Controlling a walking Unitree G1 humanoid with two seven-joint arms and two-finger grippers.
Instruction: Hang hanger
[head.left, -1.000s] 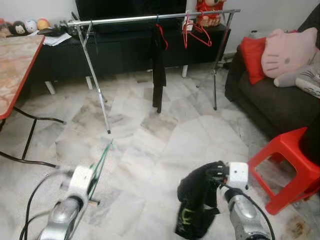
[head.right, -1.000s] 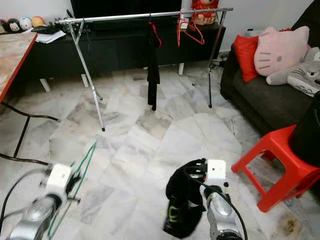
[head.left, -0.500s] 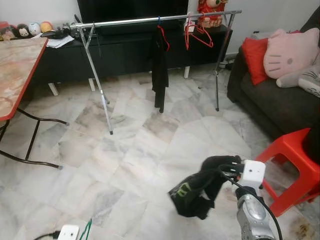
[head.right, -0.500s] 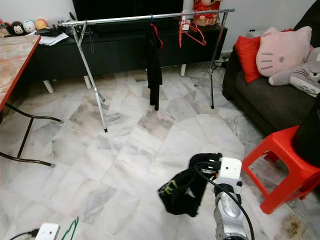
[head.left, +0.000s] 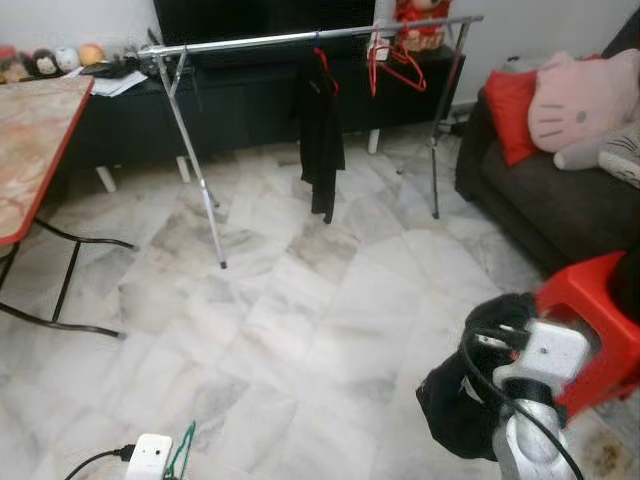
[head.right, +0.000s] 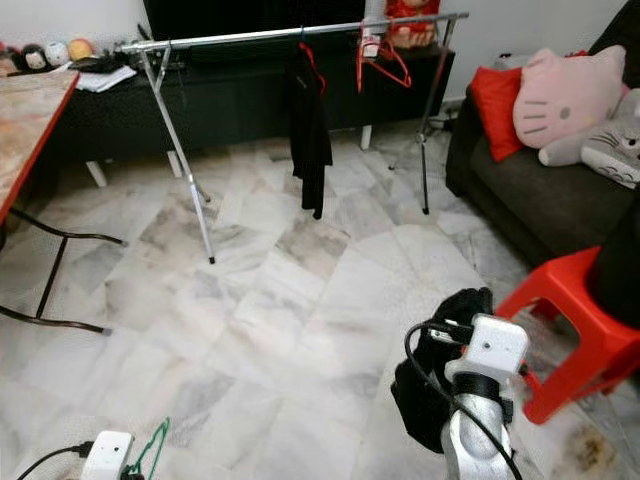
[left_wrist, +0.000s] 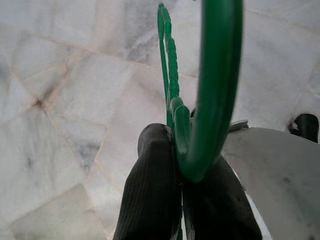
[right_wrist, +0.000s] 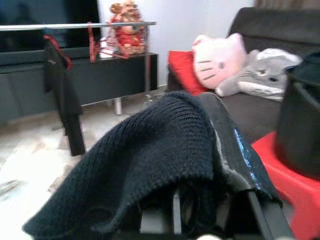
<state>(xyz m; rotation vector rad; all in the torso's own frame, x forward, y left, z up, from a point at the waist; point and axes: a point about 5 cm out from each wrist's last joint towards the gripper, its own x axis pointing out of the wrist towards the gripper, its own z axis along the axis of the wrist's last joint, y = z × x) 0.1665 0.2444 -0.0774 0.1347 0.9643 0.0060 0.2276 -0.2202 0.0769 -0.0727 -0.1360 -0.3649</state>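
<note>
Hanger (left_wrist: 212, 90), glossy green plastic, pinched in left claw (left_wrist: 182, 200); right claw (right_wrist: 210, 210) clamps black garment (right_wrist: 150, 160).

green hanger (left_wrist: 210, 90) cut off by frame edges, right claw (right_wrist: 210, 200) fingers buried under black garment (right_wrist: 150, 165)

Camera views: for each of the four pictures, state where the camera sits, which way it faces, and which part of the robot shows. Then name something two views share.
Left eye view: on the head, facing forward and down at the marble floor; right arm shows.
Right eye view: beside it, same scene.
Left wrist view: along the left gripper, shut on the green plastic hanger.
Right wrist view: along the right gripper under the black knitted garment, facing the sofa.
Shared: the silver clothes rail in eye and right wrist views.
</note>
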